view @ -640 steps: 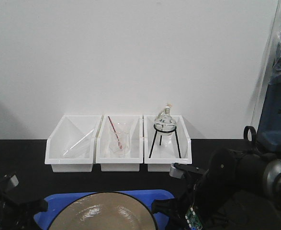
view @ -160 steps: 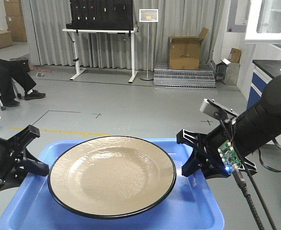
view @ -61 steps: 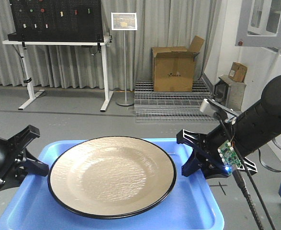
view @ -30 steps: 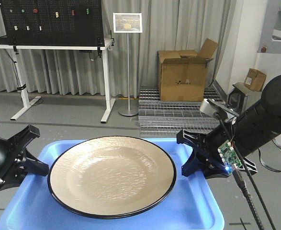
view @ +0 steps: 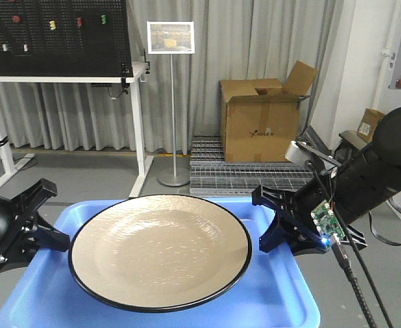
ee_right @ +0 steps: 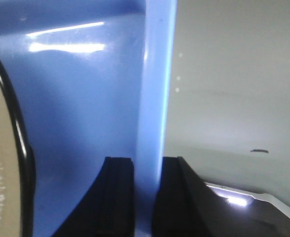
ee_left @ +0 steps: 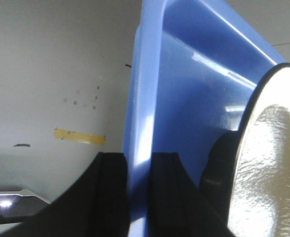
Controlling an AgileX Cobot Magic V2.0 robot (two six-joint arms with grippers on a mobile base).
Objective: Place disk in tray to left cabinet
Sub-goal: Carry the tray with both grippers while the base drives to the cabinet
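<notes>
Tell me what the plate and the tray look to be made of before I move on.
The plate looks like glazed ceramic or melamine, and I cannot tell which. It is tan and glossy, with rippled highlights and a thin black rim. The tray is most likely moulded plastic: it is an even bright blue, smooth and semi-glossy with soft light streaks, and has rounded corners.

Grey curtains hang behind a black pegboard, sign stand and cardboard box.

Disk in tray; left gripper, right gripper clamp rim.
</notes>
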